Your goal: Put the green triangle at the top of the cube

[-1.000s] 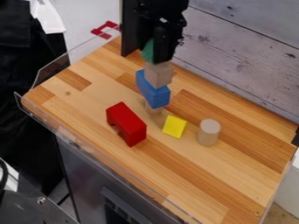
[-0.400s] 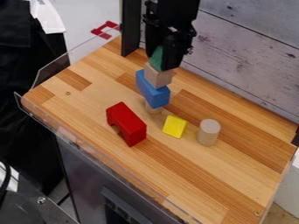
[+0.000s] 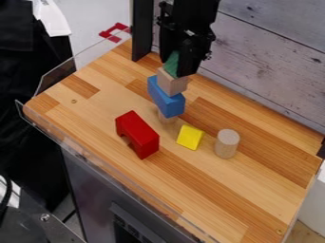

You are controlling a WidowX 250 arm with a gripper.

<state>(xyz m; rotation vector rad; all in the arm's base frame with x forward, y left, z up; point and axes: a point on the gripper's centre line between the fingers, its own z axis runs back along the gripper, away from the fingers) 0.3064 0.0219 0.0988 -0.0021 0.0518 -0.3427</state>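
Rightward and a little down the view, the gripper point(image 3: 176, 65) has shifted with the green triangle point(image 3: 171, 63), which is now at the top of the wooden cube point(image 3: 172, 84), its fingers closed about it with little gap to spare. Best to square its base over the cube and lower gently until it seats, then open slowly and lift straight up, lest a finger drag the cube off the blue block point(image 3: 167, 98).

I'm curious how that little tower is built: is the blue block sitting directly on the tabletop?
No, the blue block rests raised up on a small wooden piece beneath it.
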